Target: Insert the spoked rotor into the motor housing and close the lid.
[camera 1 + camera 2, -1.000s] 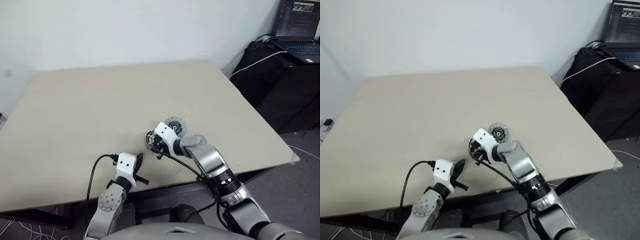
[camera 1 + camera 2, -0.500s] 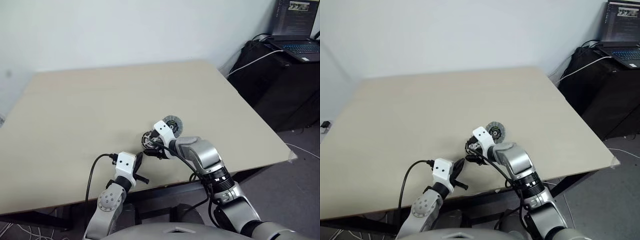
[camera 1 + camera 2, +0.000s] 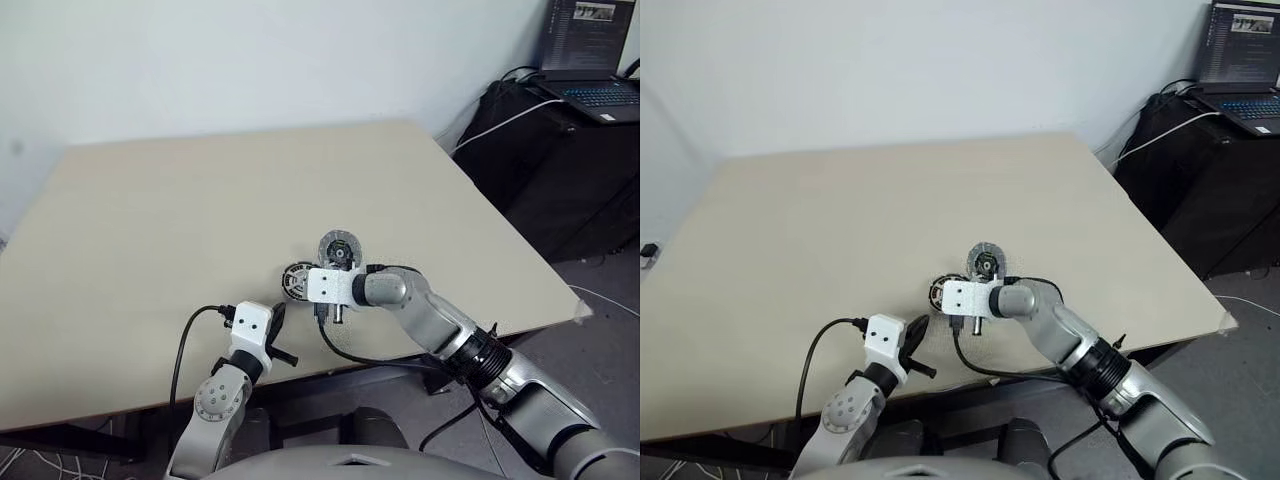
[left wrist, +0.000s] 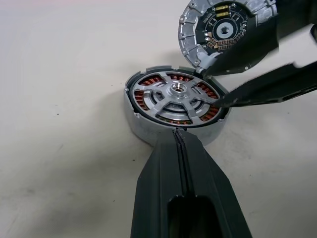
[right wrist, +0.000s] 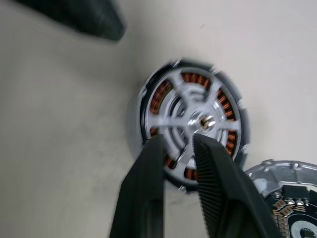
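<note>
We saw a wide beige table (image 3: pixel 200 200) standing against a plain white wall (image 3: pixel 250 60), its top evenly lit. To its right, in the corner, stood a low black cabinet (image 3: pixel 560 170) with an open laptop (image 3: pixel 590 50) on top, its screen lit. White and black cables (image 3: pixel 500 125) ran over the cabinet's edge. The floor (image 3: pixel 610 340) beside the table was grey.

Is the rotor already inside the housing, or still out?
Inside. The silver-spoked rotor sits within the housing, copper windings showing between its spokes. The lid lies apart on the table, so the housing is still open.
</note>
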Available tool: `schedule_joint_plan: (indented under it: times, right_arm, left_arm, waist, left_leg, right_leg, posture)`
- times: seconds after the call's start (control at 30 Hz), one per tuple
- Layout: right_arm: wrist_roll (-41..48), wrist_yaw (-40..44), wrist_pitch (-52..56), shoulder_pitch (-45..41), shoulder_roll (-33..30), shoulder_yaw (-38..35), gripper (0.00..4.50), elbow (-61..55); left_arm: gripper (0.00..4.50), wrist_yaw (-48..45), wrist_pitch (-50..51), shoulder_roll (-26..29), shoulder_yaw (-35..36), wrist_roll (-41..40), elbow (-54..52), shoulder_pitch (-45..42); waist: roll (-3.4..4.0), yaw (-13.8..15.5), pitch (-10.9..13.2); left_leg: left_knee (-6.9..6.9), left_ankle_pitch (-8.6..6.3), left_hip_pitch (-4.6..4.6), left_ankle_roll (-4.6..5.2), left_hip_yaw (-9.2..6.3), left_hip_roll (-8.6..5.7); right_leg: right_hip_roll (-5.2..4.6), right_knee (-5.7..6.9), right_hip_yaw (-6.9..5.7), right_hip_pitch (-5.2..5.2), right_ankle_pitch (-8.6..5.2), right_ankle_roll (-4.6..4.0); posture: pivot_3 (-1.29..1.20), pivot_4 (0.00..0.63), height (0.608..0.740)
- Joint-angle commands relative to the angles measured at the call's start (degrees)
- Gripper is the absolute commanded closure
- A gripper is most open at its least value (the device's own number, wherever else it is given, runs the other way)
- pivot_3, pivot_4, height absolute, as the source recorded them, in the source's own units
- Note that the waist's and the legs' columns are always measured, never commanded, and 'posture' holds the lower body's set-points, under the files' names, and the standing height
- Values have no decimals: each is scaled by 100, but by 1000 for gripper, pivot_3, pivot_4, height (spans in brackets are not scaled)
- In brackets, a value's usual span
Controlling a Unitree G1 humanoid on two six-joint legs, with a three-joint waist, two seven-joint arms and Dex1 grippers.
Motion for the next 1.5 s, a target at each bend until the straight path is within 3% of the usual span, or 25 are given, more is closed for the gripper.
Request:
schedule_joint_plan:
  times: [0.03, 0.23, 0.37, 0.47, 1.27, 1.37, 1.5]
  right_arm:
    - [-150, 291, -261, -255, 46, -4, 3417, 108]
    - [-188, 640, -362, -449, 202, -93, 3417, 378]
    - [-217, 777, -386, -516, 244, -155, 2588, 372]
    - [-259, 978, -407, -561, 215, -133, 1617, 367]
    - [-879, 1494, -949, -935, 403, 8, 1617, 1428]
    - [-903, 1534, -996, -930, 409, -9, 2188, 1423]
    - [-939, 1650, -1043, -891, 338, -33, 3481, 1351]
  left_arm:
    - [4500, 8, 7, -13, -49, -2, -309, -15]
    - [4500, -7, 5, 40, 53, -48, -378, 42]
    - [4500, 9, -32, 58, 108, -46, -383, 95]
    - [4500, 11, -94, 56, 134, -39, -317, 112]
    - [4500, -520, -1049, 484, 221, -56, 511, 152]
    - [4500, -513, -1122, 455, 218, -39, 589, 158]
    - [4500, -518, -1154, 423, 197, -30, 601, 172]
  waist:
    - [0, 7, 0]
    - [0, 17, 0]
    - [0, 19, 0]
    - [0, 29, 0]
    - [4, 50, -3]
    - [8, 50, -5]
    - [6, 24, -11]
  left_leg:
    - [0, 0, 0, 0, 0, 0]
    - [6, 0, 3, 0, -1, 0]
    - [6, 0, 3, 0, -1, 0]
    - [6, 0, 2, 0, -1, 0]
    - [15, 0, 4, 0, 1, 2]
    - [15, 0, 4, -1, 1, 2]
    - [15, 0, 8, 0, 1, 4]
  right_leg:
    - [0, 0, 0, 1, 0, 0]
    - [-1, 1, 0, 5, 1, 1]
    - [-1, 1, 0, 6, 1, 1]
    - [-2, 1, 0, 6, 1, 1]
    - [-2, 8, 0, 6, 1, 1]
    - [-2, 8, 0, 6, 1, 0]
    - [-1, 10, 0, 8, 2, 0]
  posture:
    - [0, 0, 740]
    - [0, 0, 740]
    - [0, 0, 740]
    - [0, 0, 740]
    - [0, 0, 740]
    - [0, 0, 740]
    - [0, 0, 740]
